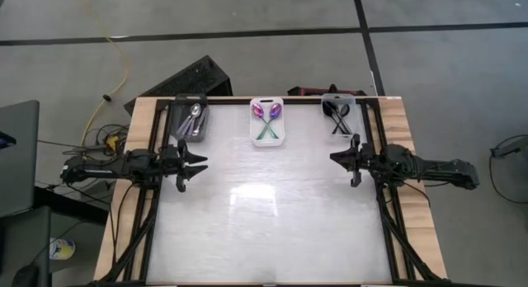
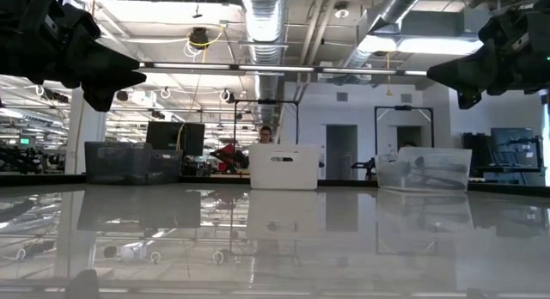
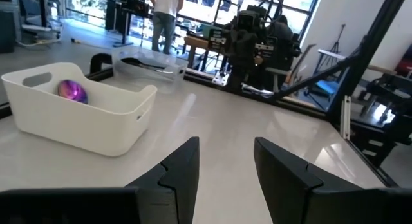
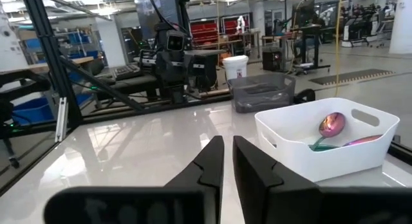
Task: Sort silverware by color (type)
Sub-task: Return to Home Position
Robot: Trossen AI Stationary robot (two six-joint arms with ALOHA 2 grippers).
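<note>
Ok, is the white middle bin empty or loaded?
Loaded. The white bin holds iridescent purple spoons with teal handles, seen from above and in both wrist views. There are two of them.

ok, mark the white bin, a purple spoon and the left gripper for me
white bin [image 3: 80, 124]: left wrist view, on its outer side wall.
purple spoon [image 4: 333, 123]: right wrist view, on its bowl.
left gripper [image 3: 226, 150]: left wrist view, midway between its fingertips.

Open workshop hall: grey concrete floor [image 1: 247, 15] crossed by dark seams, a yellow cable [image 1: 124, 72] trailing over it, exposed silver ceiling ducts [image 2: 262, 15], bright strip lights [image 2: 215, 69], white rear wall [image 2: 357, 114] with doors [image 2: 341, 151].
</note>
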